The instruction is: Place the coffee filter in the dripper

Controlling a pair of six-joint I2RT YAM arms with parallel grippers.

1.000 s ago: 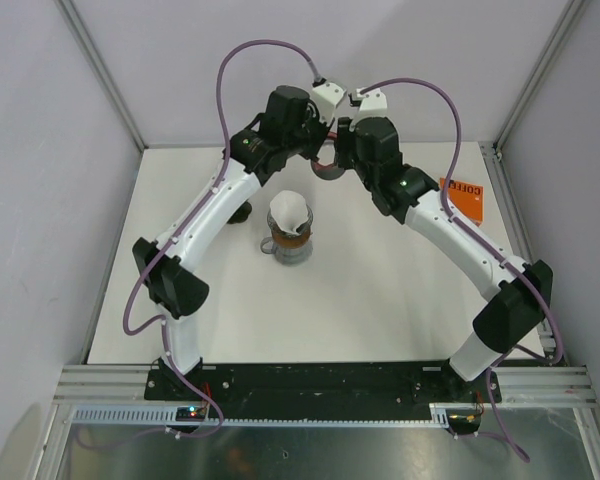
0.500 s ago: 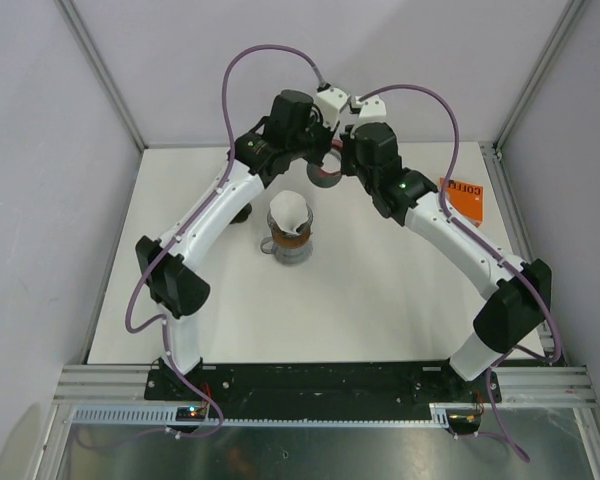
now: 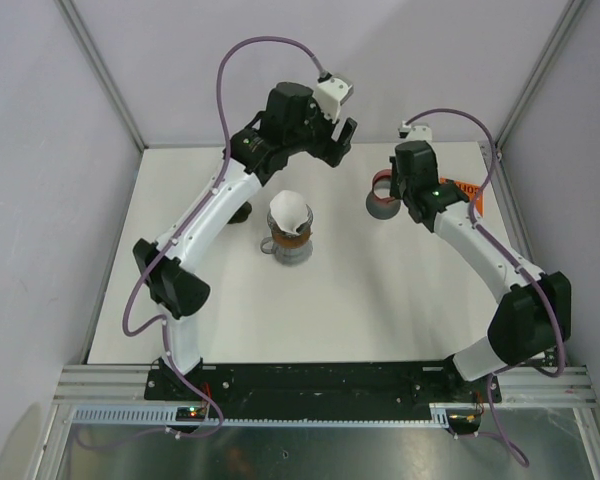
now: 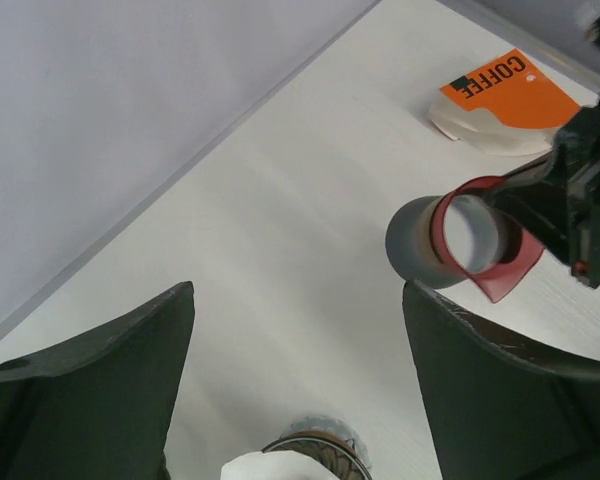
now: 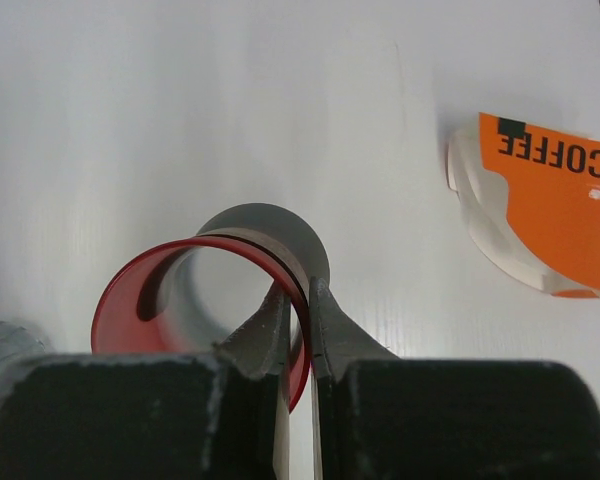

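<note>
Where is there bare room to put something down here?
Bare: the near table, from the dripper to the near edge. Crowded: far right, where the right gripper holds a grey-red ring beside the orange packet.

Coffee filter [image 3: 290,212]: white paper cone, mouth up, seated in the dripper [image 3: 289,245]; its slightly crumpled rim stands above the dripper's top.
Dripper: round and upright, greyish with a brown band just below the filter, standing on the table [image 3: 380,300].
Location: left of the table's middle, nearer the far edge than the near one, well clear of both side edges.
Left wrist view: only the filter's top and the dripper's rim show.
</note>
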